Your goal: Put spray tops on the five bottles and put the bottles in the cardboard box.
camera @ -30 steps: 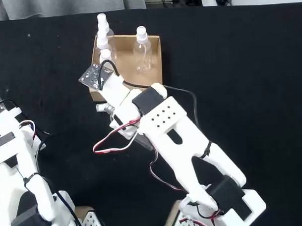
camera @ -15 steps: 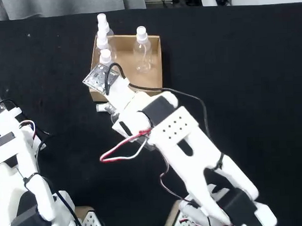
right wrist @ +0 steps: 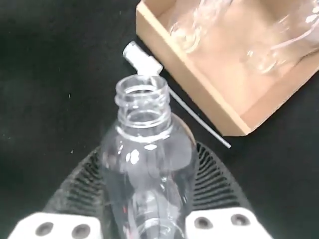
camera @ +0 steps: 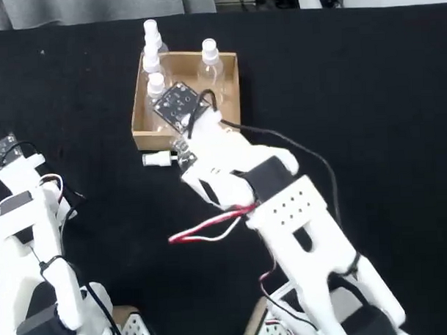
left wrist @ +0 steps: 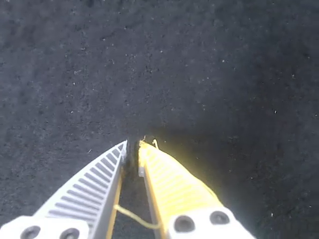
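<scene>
Your right gripper (right wrist: 148, 172) is clamped with its ribbed fingers (right wrist: 79, 186) on a clear plastic bottle (right wrist: 143, 134) with an open threaded neck, near the front wall of the cardboard box (right wrist: 199, 94). A white spray top (right wrist: 141, 59) with a thin straight tube lies on the black desk (left wrist: 199, 59), just beside that wall. Clear capped bottles (camera: 210, 69) stand inside the box. Your left gripper (left wrist: 132, 147), well apart from the box, has its ribbed tips together.

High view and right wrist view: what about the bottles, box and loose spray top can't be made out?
High view: the right arm covers the cardboard box's front right corner and parts of the boxed bottles.
High view: the loose spray top's tube runs under that arm.
Right wrist view: the frame edge cuts off the boxed bottles' necks; the held bottle's base runs off the opposite edge.
</scene>
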